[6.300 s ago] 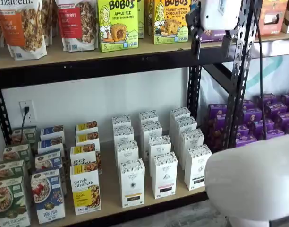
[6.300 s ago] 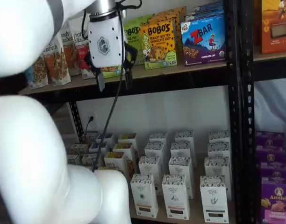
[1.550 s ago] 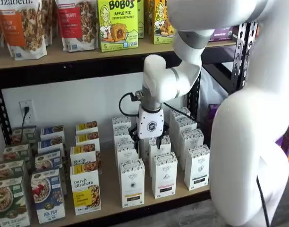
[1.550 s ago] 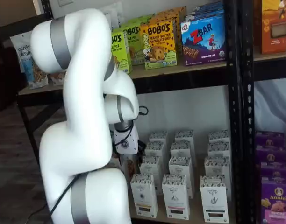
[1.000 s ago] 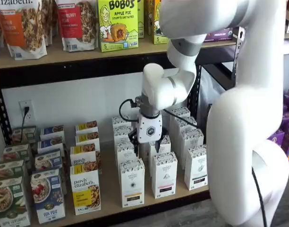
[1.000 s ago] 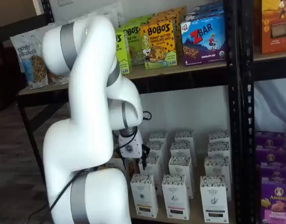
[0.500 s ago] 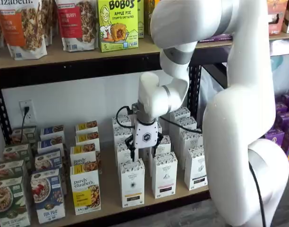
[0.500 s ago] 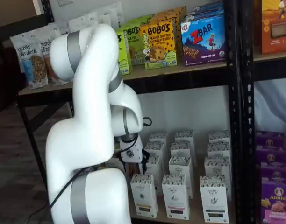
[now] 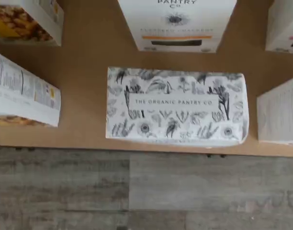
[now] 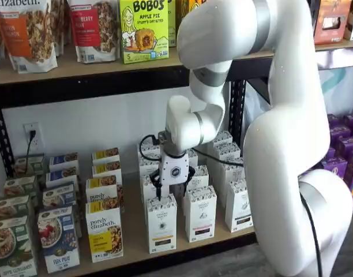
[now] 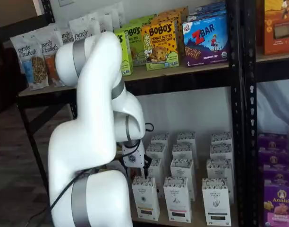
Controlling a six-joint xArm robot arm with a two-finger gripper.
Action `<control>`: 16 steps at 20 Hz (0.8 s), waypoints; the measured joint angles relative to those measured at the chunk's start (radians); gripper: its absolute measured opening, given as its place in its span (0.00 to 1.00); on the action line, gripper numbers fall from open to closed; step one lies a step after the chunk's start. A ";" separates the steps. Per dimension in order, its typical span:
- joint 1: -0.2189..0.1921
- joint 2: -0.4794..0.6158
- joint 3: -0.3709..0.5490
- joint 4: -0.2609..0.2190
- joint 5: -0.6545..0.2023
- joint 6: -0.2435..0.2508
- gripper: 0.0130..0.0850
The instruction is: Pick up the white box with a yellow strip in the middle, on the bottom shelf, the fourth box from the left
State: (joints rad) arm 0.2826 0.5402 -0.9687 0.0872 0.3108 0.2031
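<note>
The white box point(image 10: 161, 224) stands at the front of its column on the bottom shelf point(image 10: 133, 234). In the wrist view its grey flower-patterned top point(image 9: 176, 106) fills the middle, close to the board's front edge point(image 9: 89, 139). My gripper point(image 10: 173, 187) hangs just above that box's top, open, with one black finger on each side and nothing between them. In a shelf view the arm hides little of the gripper point(image 11: 140, 164), which sits over the same white box point(image 11: 145, 198). A like box point(image 9: 176, 24) behind it shows an orange-yellow strip on its face.
Purely elizabeth boxes point(image 10: 104, 234) stand close on the left and more white boxes point(image 10: 201, 213) on the right. The shelf above carries Bobo's boxes point(image 10: 143, 29). A black upright point(image 11: 239, 118) and purple boxes point(image 11: 278, 198) are further right. Grey wood floor point(image 9: 137, 191) lies below the board.
The gripper has come down and forward to the left, from the height of the shelf above to just above the front white box. Its fingers have stayed apart.
</note>
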 joint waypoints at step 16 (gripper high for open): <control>0.006 0.127 -0.137 -0.010 0.003 0.015 1.00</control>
State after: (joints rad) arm 0.2888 0.6673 -1.1052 0.0774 0.3137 0.2185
